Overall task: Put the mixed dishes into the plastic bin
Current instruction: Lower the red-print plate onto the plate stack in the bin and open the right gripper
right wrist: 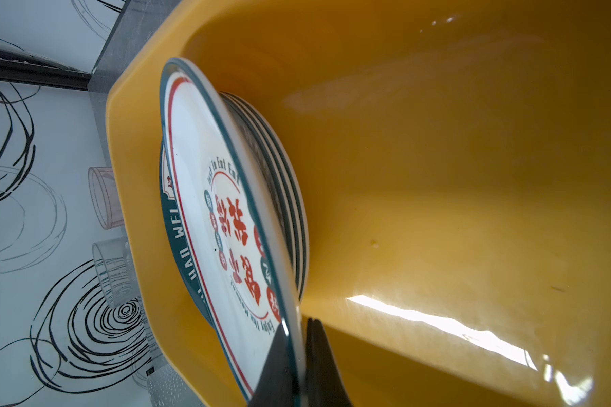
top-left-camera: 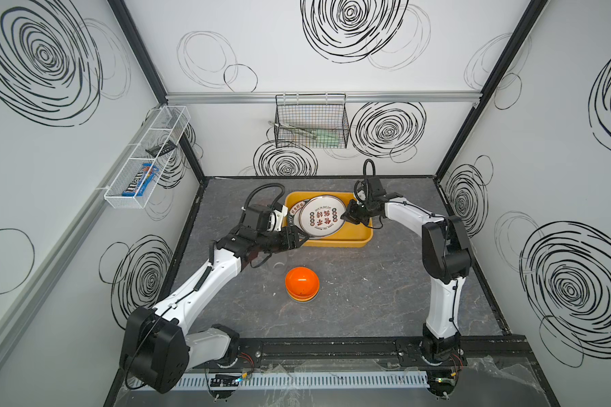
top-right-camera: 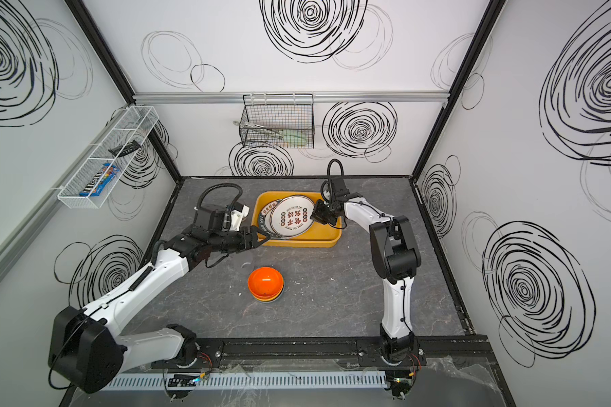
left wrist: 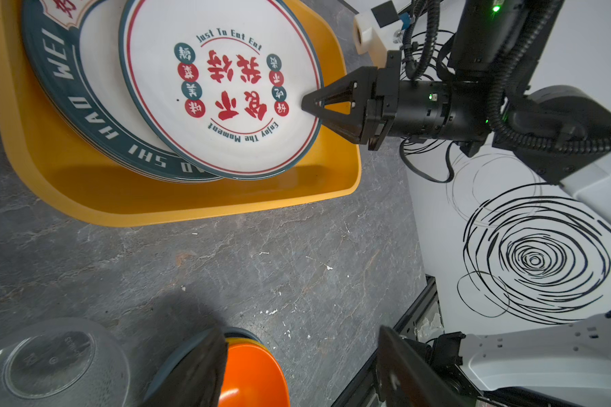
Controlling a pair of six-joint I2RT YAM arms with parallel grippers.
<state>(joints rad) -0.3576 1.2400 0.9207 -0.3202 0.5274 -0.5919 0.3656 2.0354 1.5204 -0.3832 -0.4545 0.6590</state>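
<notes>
The yellow-orange plastic bin (top-left-camera: 332, 244) (top-right-camera: 298, 243) (left wrist: 177, 204) (right wrist: 438, 176) stands at the back of the table and holds several stacked plates. My right gripper (top-left-camera: 346, 217) (top-right-camera: 314, 215) (left wrist: 306, 104) (right wrist: 298, 352) is shut on the rim of the top plate (top-left-camera: 320, 216) (top-right-camera: 291, 216) (left wrist: 223, 88) (right wrist: 209, 218), white with red characters. That plate tilts up from a dark-green-rimmed plate (left wrist: 60, 70). My left gripper (top-left-camera: 298, 239) (top-right-camera: 260, 238) (left wrist: 297, 370) hangs open and empty at the bin's front left corner. Stacked bowls (top-left-camera: 301, 283) (top-right-camera: 265, 283) (left wrist: 254, 377), orange on top, sit mid-table beside an upturned clear cup (left wrist: 60, 363).
A pinkish cup (right wrist: 101, 197) and a clear cup (right wrist: 112, 275) show beyond the bin's left side. On the back wall hangs a black wire basket (top-left-camera: 311, 121). The left wall carries a white mesh rack (top-left-camera: 149, 155). Enclosure walls ring the table.
</notes>
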